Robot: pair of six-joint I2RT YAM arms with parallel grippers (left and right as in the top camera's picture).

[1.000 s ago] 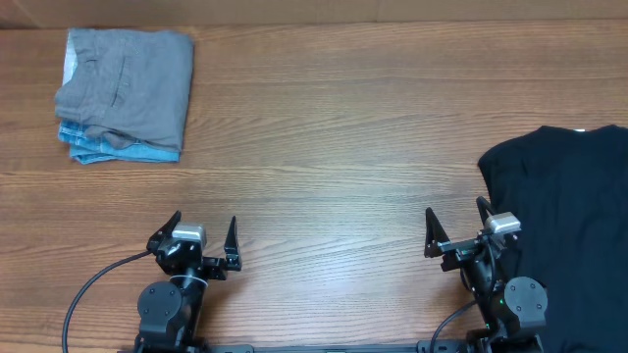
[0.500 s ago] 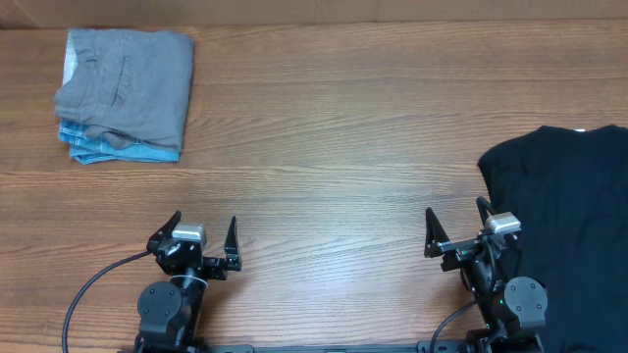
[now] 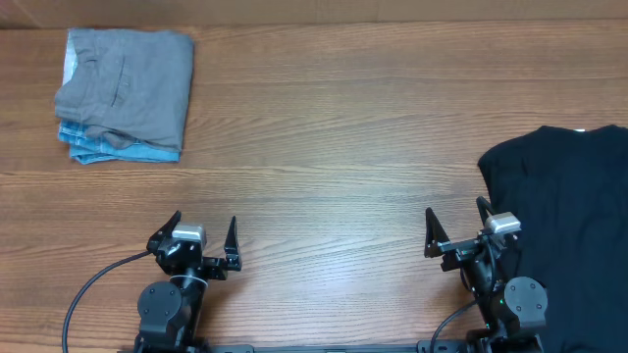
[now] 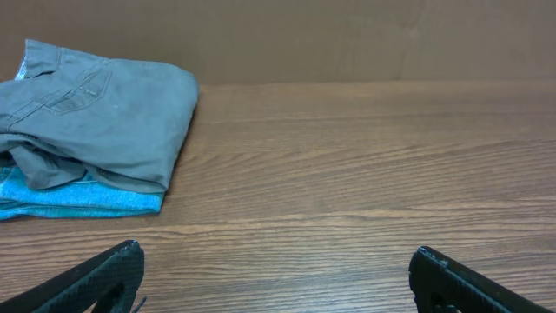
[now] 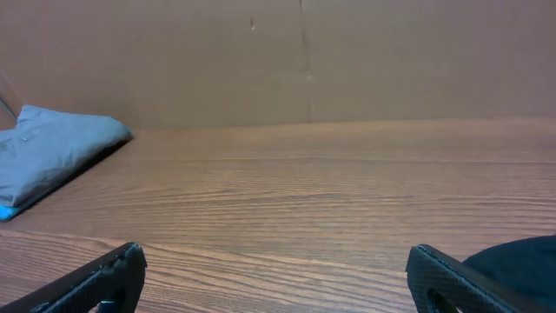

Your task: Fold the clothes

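Observation:
A black shirt (image 3: 574, 211) lies flat at the table's right edge, partly out of view; a corner of it shows in the right wrist view (image 5: 521, 256). My right gripper (image 3: 456, 233) is open and empty just left of it, with its jaws wide in its own wrist view (image 5: 276, 265). My left gripper (image 3: 204, 235) is open and empty at the front left, also seen in its own wrist view (image 4: 276, 265).
A folded stack sits at the far left: a grey garment (image 3: 128, 83) on top of a light blue one (image 3: 113, 149). It also shows in the left wrist view (image 4: 95, 117) and the right wrist view (image 5: 52, 152). A brown wall (image 5: 304, 61) backs the wooden table (image 3: 324, 147).

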